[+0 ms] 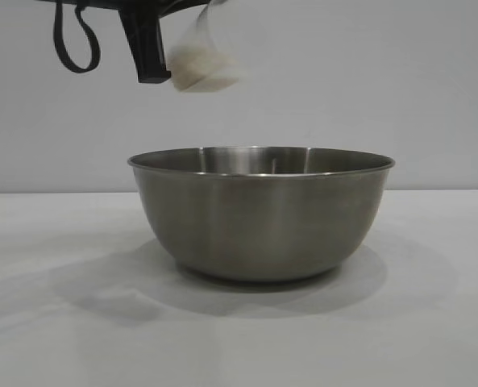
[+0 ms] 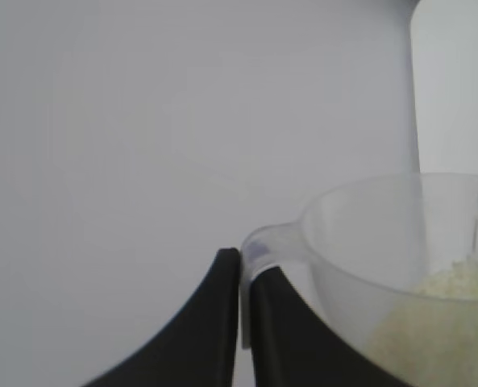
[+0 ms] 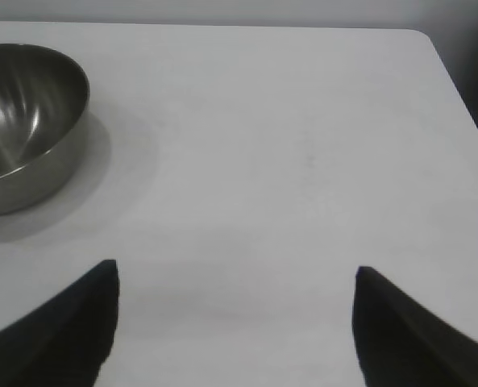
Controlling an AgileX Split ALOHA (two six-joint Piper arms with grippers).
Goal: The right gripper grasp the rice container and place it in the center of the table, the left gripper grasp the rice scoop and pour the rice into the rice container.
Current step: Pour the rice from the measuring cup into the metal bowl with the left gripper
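Note:
The steel rice container (image 1: 261, 211) stands upright in the middle of the white table (image 1: 53, 322); its inside looks bare in the right wrist view (image 3: 21, 121). High above its left rim, my left gripper (image 1: 154, 71) is shut on the handle of the translucent rice scoop (image 1: 202, 56), which is tilted and holds white rice (image 1: 197, 68). The left wrist view shows the fingers (image 2: 279, 339) pinching the scoop handle (image 2: 259, 250), with rice (image 2: 456, 290) heaped inside the scoop. My right gripper (image 3: 236, 278) hangs open over bare table, away from the container.
The table's far edge and rounded corner (image 3: 420, 36) show in the right wrist view. A black cable loop (image 1: 76, 44) hangs by the left arm at the top of the exterior view. A plain grey wall stands behind.

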